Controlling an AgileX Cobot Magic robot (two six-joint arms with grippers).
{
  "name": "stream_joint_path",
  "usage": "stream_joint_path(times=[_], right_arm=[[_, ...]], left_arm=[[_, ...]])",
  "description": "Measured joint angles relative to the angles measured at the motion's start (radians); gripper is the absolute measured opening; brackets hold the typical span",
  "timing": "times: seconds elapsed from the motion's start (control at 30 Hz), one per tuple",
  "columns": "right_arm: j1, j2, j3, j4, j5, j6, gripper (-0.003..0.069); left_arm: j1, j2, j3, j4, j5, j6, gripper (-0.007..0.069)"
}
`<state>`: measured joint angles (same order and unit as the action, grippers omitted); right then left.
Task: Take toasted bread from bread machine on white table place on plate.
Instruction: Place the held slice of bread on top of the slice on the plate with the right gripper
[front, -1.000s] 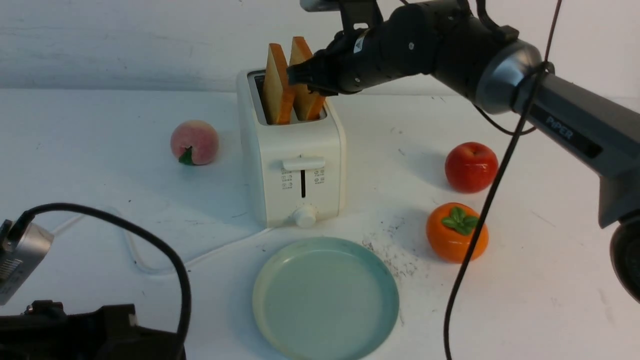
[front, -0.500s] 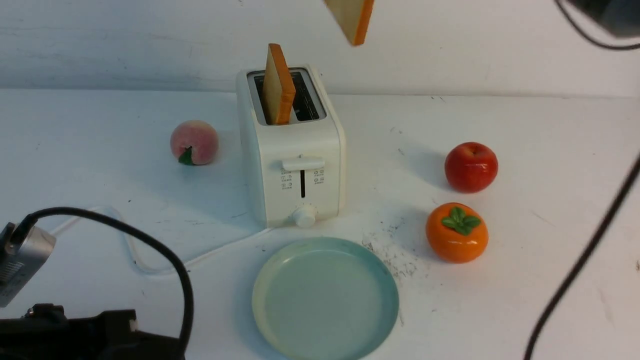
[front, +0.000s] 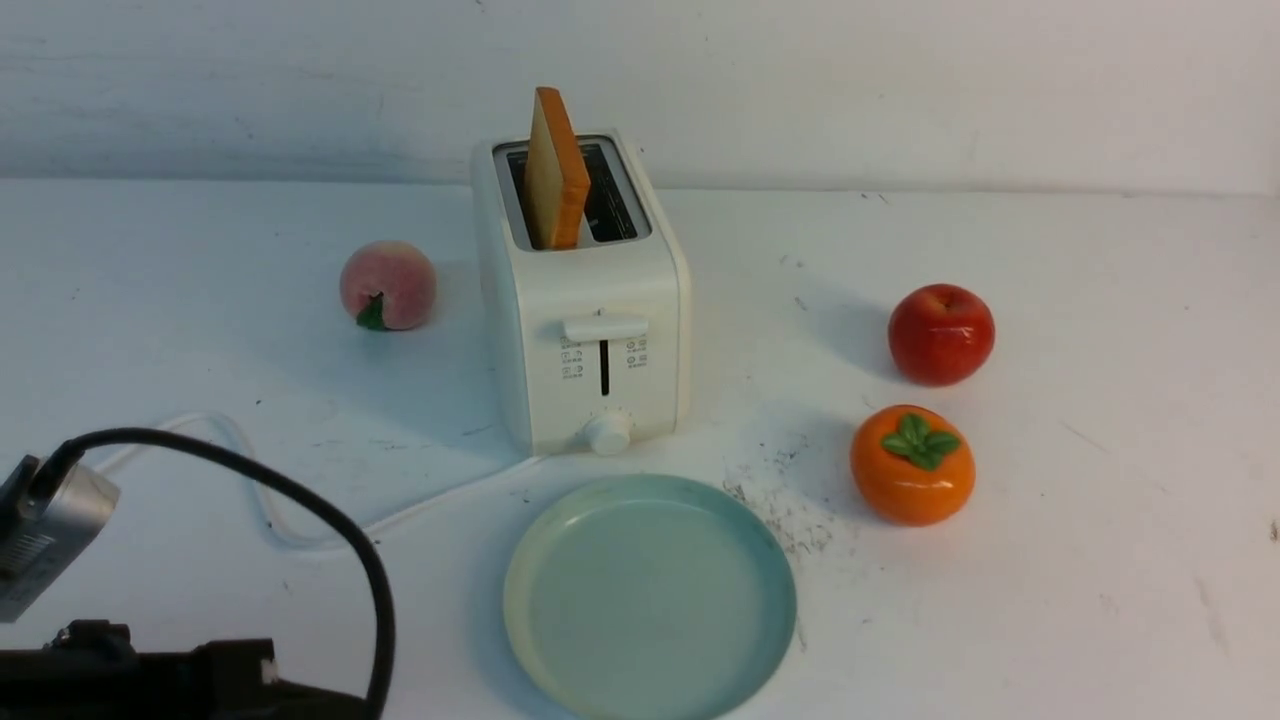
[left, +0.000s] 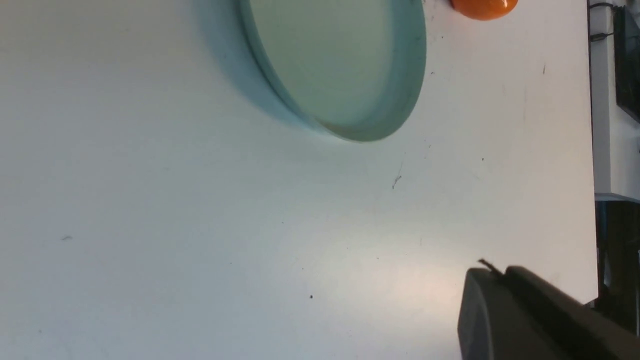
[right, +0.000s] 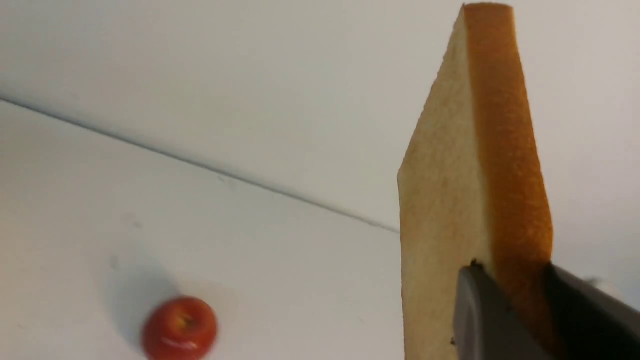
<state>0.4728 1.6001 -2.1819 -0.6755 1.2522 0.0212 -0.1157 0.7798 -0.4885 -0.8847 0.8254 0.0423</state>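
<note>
Right gripper (right: 512, 274): pressed together on a toast slice. The crust edge is pinched between two dark fingers (right: 480, 315). It is recorded in the right wrist view only.
Held slice (right: 450, 200): carried in the air, well apart from the table. The pale face and orange-brown crust are both visible, and only the part near the gripper is covered.
Left gripper (left: 500, 300): seen as a dark tip at the edge of the left wrist view, low over bare table and near the plate. It is nearly closed.
Second slice (front: 556, 170): stood upright in the toaster's left slot, with the upper half showing above the top.
Toaster (front: 590, 330): white, set upright on the table, with lever and knob facing the robot. A white cord (front: 290, 535) is looped out to the left.
Plate (front: 650, 600): pale blue-green, laid flat just in front of the toaster and apart from it. Its rim is also caught in the left wrist view (left: 345, 132).
Table (front: 1080, 600): white and scuffed, with dark specks noted between the plate and the orange fruit.
Peach (front: 388, 285): placed left of the toaster.
Apple (front: 941, 334): red, placed right of the toaster, and seen left of the held slice in the right wrist view (right: 180, 327).
Orange fruit (front: 912, 464): green-leafed, placed just in front of the apple.
Black cable (front: 330, 510): arched over the left arm's gripper end at the near left.
</note>
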Motion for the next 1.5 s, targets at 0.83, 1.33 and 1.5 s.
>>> stream_joint_path(times=[0.83, 1.33, 1.5], right_arm=[[-0.158, -0.097, 1.073, 1.588, -0.372, -0.534, 0.0117], [-0.158, 0.177, 1.08, 2.029, -0.39, -0.984, 0.0117], [-0.158, 0.203, 1.08, 2.026, -0.394, -0.991, 0.0135]], left_arm=[[0.0, 0.0, 0.0, 0.018, 0.022, 0.001, 0.0048], [0.0, 0.0, 0.0, 0.018, 0.022, 0.001, 0.0071], [0.0, 0.0, 0.0, 0.018, 0.022, 0.001, 0.0074]])
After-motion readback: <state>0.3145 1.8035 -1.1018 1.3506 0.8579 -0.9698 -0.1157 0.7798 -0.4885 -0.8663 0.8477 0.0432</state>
